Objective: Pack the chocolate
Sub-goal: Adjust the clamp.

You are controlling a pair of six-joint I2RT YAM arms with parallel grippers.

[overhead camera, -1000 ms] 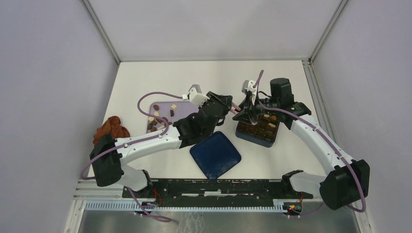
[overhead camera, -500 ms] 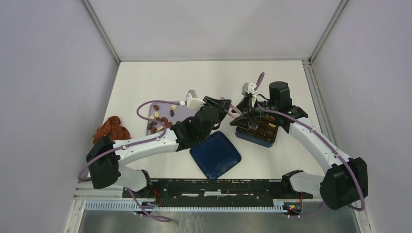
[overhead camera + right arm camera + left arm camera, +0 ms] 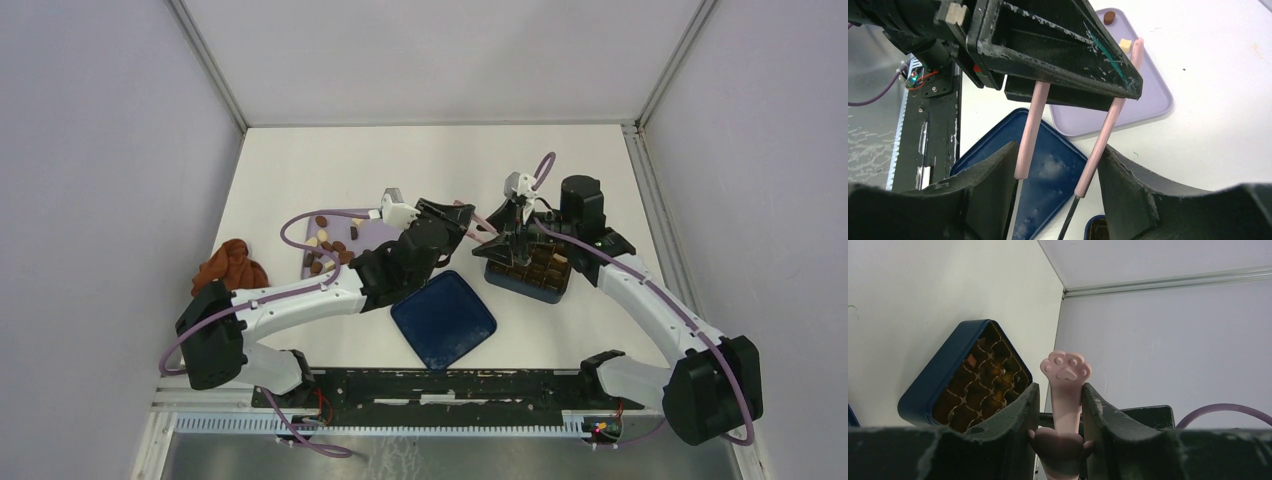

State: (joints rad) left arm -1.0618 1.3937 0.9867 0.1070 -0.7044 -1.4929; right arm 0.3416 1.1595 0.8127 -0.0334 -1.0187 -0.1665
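1. Nearest the arms' bases, a navy lid (image 3: 443, 320) lies flat on the white table (image 3: 400, 160), just left of its box and not on it.
2. Just beyond it to the right sits the navy box (image 3: 923, 395), its grid of cells open to the camera. Chocolate (image 3: 547, 262) fills several cells, dark and mid brown with a paler piece among them.
3. The right gripper (image 3: 1055, 150) hangs over the box's left end, so the packed chocolate lies directly below and to the right of it. Its fingers stand spread wide, pointing toward the left arm.
4. The two arms of the pink tongs (image 3: 1066, 367) run between those spread fingers, each close to a finger's inner face. Whether they touch cannot be told.
5. The left gripper (image 3: 1060, 386) is pinched on the tongs. One paw-shaped tip pokes out beyond its fingers away from the right gripper. The box and its chocolate lie just to the right of this gripper in the overhead view.
6. Farther left, a lavender tray (image 3: 1148, 102) holds loose chocolate, scattered brown and cream bits. A brown piece (image 3: 1109, 18) and a cream piece (image 3: 1124, 45) sit at its far end. The tray lies behind the left gripper's wrist, and its pieces are well apart from both sets of fingers.
7. At the table's left edge, a reddish-brown cloth (image 3: 230, 265) lies bunched, beside the tray's near corner.
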